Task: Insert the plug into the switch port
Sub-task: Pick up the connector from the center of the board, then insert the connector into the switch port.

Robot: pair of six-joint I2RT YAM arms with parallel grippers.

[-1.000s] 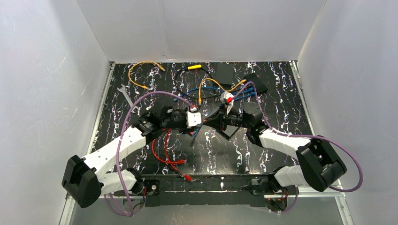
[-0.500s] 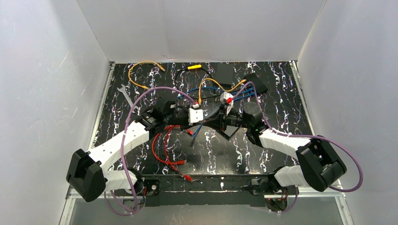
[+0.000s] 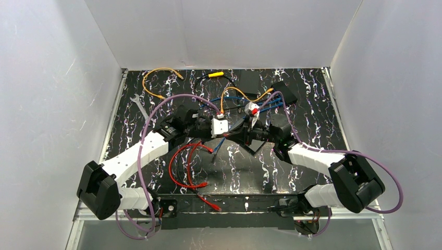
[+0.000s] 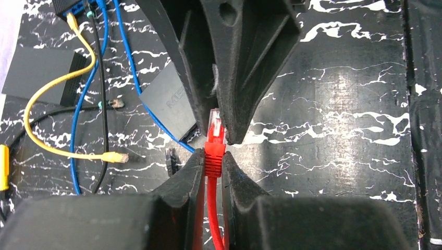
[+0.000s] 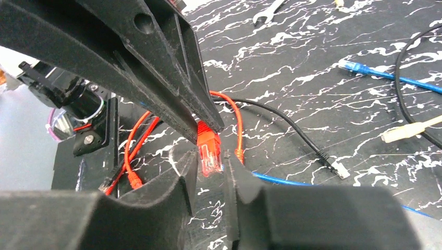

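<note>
My left gripper [image 3: 228, 131] [image 4: 213, 159] is shut on the boot of a red plug [image 4: 215, 127], and its red cable [image 3: 182, 166] trails back toward the near edge. The plug's clear tip [image 5: 208, 151] sits between the fingertips of my right gripper [image 3: 237, 133] [image 5: 210, 156], which stands narrowly open around it with slim gaps on both sides. Both grippers meet tip to tip above mid-table. The black switch [image 3: 284, 92] lies at the far right with blue and orange cables plugged in.
A flat black box [image 3: 249, 80], a black cable with a yellow sleeve [image 3: 215, 74], an orange cable loop [image 3: 156, 78] and a wrench [image 3: 139, 107] lie at the back. A dark lettered box [image 4: 169, 101] and a loose yellow plug [image 4: 114, 157] lie below the grippers. White walls close three sides.
My left arm has moved right and farther back with the red plug, bringing it to the right gripper's fingertips and dragging the red cable along. The right arm has not moved.
</note>
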